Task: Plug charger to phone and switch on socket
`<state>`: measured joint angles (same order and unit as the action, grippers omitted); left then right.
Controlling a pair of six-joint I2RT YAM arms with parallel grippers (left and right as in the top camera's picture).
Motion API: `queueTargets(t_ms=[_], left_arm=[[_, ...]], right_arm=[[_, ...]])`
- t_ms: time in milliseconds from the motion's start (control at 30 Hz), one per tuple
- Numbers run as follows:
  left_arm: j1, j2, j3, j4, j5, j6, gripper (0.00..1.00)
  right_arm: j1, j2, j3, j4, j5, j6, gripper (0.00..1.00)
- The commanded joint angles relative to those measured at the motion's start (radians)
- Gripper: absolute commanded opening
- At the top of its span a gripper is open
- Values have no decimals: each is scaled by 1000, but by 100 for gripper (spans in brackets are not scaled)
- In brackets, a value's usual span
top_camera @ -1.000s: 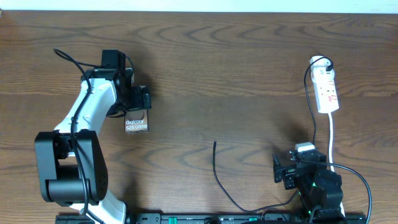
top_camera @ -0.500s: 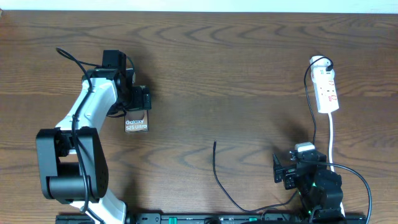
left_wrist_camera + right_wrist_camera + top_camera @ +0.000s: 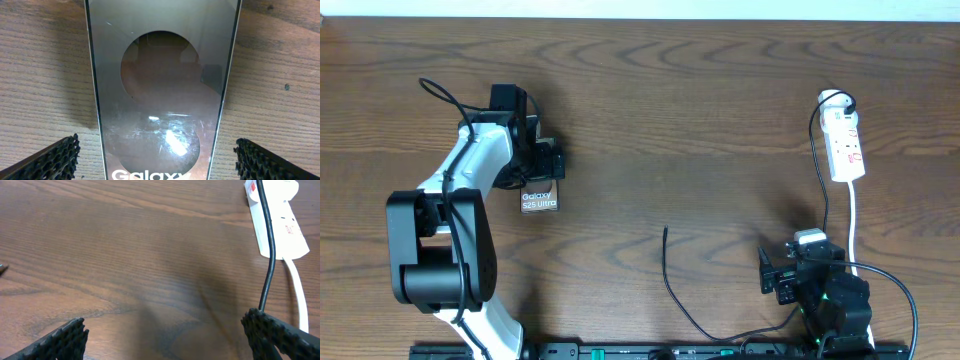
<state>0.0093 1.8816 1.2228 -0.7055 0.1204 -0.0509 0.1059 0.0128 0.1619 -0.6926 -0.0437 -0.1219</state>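
The left end effector gapes empty over the phone lying flat toward the tabletop's left edge, the right end effector equally wide and empty at the near right corner; closing on that thin glossy slab could skid it away from the charger.

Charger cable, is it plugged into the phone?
Out. The charger ends loose on the table, far from the phone.

- One phone lies on the single worktop.
- One charger, a thin black cable.
- One socket, a white power strip.
- Two robot arms, one claw each: left claw, right claw.
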Motion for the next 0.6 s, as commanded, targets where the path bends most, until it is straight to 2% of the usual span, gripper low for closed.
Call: queueTargets(t_ms=[0,567], left_arm=[[-2,9,14,8,-17,13,98],[-38,10,14,38,-88,12,98]], right_arm=[[-4,-2,-3,-7,12,-14,99],[-4,-2,-3,-7,12,-14,99]])
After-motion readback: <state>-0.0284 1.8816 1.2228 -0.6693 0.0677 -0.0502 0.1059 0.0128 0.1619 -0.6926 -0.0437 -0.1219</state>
